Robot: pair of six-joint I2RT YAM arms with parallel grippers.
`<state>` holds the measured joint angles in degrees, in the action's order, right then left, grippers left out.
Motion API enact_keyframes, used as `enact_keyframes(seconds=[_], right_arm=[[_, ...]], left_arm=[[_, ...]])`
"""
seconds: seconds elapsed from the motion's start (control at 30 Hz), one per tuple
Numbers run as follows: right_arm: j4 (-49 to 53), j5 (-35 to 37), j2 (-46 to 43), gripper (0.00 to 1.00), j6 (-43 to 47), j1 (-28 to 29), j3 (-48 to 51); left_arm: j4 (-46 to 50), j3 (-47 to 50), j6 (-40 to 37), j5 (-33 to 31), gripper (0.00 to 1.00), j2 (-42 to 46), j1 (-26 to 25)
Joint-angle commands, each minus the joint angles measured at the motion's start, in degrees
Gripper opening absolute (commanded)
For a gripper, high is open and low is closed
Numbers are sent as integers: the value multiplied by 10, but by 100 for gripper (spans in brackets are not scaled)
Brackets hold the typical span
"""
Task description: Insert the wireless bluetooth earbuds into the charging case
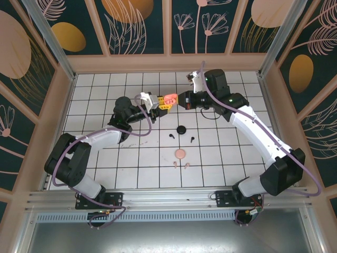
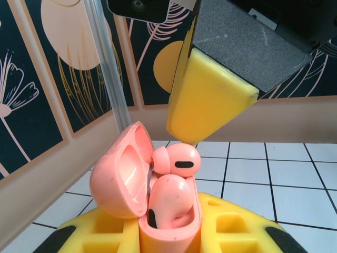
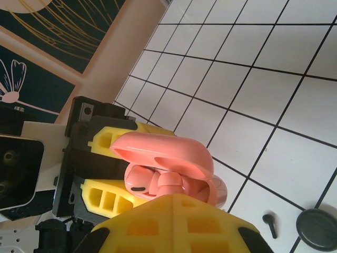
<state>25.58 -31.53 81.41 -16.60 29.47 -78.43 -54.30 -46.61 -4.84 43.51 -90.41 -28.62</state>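
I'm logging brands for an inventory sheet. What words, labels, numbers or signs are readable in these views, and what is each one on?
No readable text in any view.
The open pink charging case, the pink earbuds in it and the black round case on the table show no legible marking.
The wall panels carry only flower and leaf drawings.

The case (image 2: pixel 118 179) and earbuds (image 2: pixel 176 161) are pale pink, the fingers (image 2: pixel 210 100) yellow. The table (image 1: pixel 126 168) is white with a dark grid; the walls (image 1: pixel 221 26) dark teal with peach flowers.
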Motion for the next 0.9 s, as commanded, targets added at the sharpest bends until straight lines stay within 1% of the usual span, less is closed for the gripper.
enact_keyframes(seconds=[0.0,0.1,0.17,0.27,0.37,0.43,0.63,0.8,0.87], right_arm=[[-4,-22,11,0,18,7,-11],[9,-12,16,0,31,8,-19],[22,15,18,0,38,7,-24],[37,81,13,0,38,2,-27],[35,110,1,0,31,-3,-26],[27,107,-8,0,26,-3,-25],[22,72,-35,0,18,6,-27],[19,76,-49,0,11,15,-25],[14,90,-47,0,10,15,-32]], left_arm=[[-27,-18,9,14,0,-5,-3],[-27,-19,10,14,0,-6,-3],[-24,-18,11,13,0,-6,-3],[-24,-18,13,13,0,-6,-3],[-24,-17,14,13,0,-5,-3],[-24,-16,15,12,0,-5,-3],[-25,-16,16,12,0,-5,-3],[-35,-17,24,14,0,-8,-3],[-36,-18,26,16,0,-9,-3]])
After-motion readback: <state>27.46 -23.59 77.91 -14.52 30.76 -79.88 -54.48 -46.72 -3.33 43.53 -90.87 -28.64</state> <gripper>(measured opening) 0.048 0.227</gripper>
